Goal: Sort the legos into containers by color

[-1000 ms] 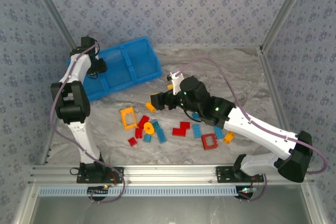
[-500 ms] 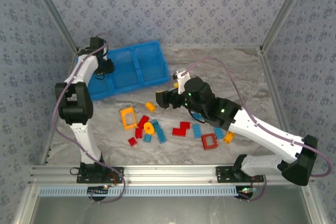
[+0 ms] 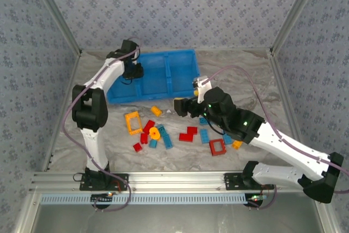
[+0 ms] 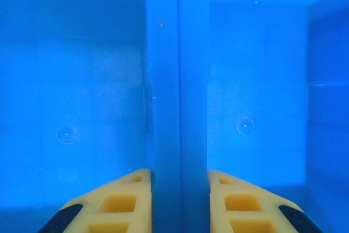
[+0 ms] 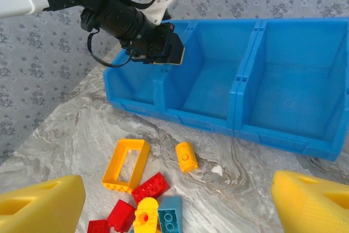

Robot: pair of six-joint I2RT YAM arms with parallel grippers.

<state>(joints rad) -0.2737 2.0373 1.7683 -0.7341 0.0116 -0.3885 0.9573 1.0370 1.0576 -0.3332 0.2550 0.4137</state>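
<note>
Legos (image 3: 163,132) lie loose on the desk (image 3: 245,75) just in front of the bin (image 3: 182,72); the left hand (image 3: 134,72), pinching its divider (image 4: 177,80), dragged it closer. With the right hand (image 3: 180,106) spread nearby, drops get shorter.

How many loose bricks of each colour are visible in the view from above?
Red bricks: 6
Blue bricks: about 5, one partly under the right arm
Orange or yellow bricks: 4
Total: about 15, all on the table, outside the bin
</note>
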